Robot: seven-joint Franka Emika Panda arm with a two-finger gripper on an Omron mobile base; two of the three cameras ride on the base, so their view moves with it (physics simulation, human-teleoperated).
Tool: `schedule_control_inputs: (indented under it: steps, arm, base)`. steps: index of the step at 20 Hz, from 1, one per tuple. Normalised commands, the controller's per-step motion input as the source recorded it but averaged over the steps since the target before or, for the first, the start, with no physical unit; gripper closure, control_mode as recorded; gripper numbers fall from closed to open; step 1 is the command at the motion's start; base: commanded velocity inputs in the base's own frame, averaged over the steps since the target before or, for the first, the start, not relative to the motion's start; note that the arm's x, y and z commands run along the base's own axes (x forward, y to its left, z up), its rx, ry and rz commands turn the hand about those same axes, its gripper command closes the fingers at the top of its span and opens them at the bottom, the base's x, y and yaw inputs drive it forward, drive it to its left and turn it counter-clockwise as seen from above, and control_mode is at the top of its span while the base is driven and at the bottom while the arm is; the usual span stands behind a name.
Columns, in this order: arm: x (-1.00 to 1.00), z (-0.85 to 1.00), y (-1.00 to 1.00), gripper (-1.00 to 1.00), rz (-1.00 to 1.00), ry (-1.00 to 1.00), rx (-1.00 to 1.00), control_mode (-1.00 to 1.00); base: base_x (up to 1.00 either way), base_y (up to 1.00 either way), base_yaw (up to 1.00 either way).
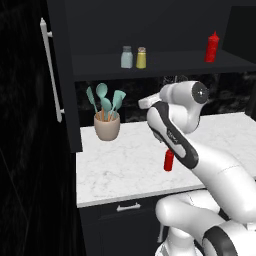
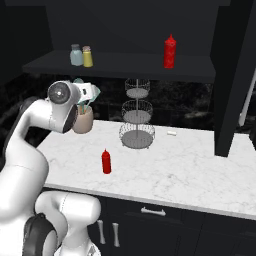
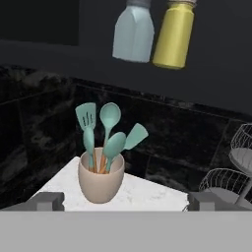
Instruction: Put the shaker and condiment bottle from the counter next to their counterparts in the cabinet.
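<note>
The yellow-olive shaker [image 1: 141, 58] [image 2: 88, 57] [image 3: 173, 35] stands on the dark cabinet shelf [image 1: 170, 64] right beside the pale blue-green shaker [image 1: 127, 57] [image 3: 133, 32]. One red condiment bottle [image 1: 169, 161] [image 2: 106, 161] stands upright on the white marble counter [image 2: 190, 170], its top hidden by my forearm in the left base view. Its red counterpart [image 1: 212, 47] [image 2: 170, 51] stands further right on the shelf. My gripper [image 3: 127, 202] [image 2: 95, 92] is open and holds nothing. It hovers above the counter, below and in front of the two shakers.
A beige cup of teal utensils [image 1: 107, 125] [image 3: 101, 177] stands at the counter's back left, straight ahead of the hand. A three-tier wire rack [image 2: 137, 115] stands mid-counter. The cabinet doors [image 1: 62, 75] [image 2: 232, 75] hang open at both sides.
</note>
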Motion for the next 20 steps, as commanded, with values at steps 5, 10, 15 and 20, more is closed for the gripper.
schedule_control_inputs:
  steps: [5,10,15,20]
  arm:
    - [-0.28,-0.48,-0.24,-1.00,-0.07,0.17,-0.01,-1.00]
    - [-0.53,-0.17,-0.37,-1.00,-0.20,0.03,0.06,-1.00]
    - [-0.38,-0.08,-0.08,-1.00,-0.04,0.00,0.12,-1.00]
    - [-0.26,-0.19,-0.32,-1.00,0.21,0.00,0.17,-1.00]
  base:
    - [0.00,0.00,0.00]
    - [0.00,0.00,0.00]
    - [0.00,0.00,0.00]
    - [0.00,0.00,0.00]
